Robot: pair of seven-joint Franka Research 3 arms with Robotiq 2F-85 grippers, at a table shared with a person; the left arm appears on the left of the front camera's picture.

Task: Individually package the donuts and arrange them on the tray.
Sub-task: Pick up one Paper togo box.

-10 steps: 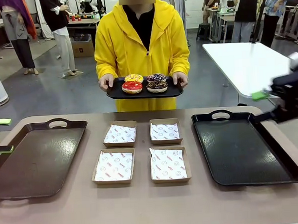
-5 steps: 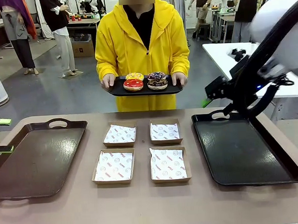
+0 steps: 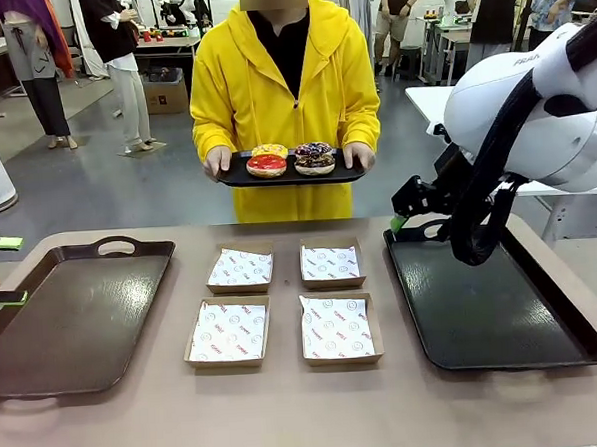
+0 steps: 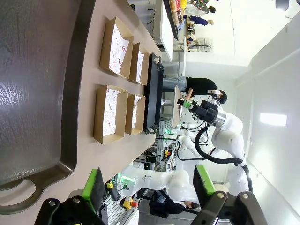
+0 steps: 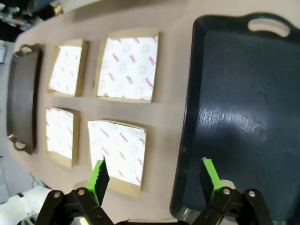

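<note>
The donuts sit on a small tray the person holds beyond the table; the right gripper and left gripper both gape wide, empty. They are soft, light and probably sticky-glazed, though small here: pinch gently across the bare sides.

Yellow donut, red donut, two dark sprinkled donuts; black tray; brown boxes lined with red-printed white paper.

Front camera faces across the table from the near side, left wrist camera sits low and rolled sideways at the left tray, right wrist camera looks down from seemingly higher, all three sharing the boxes.
</note>
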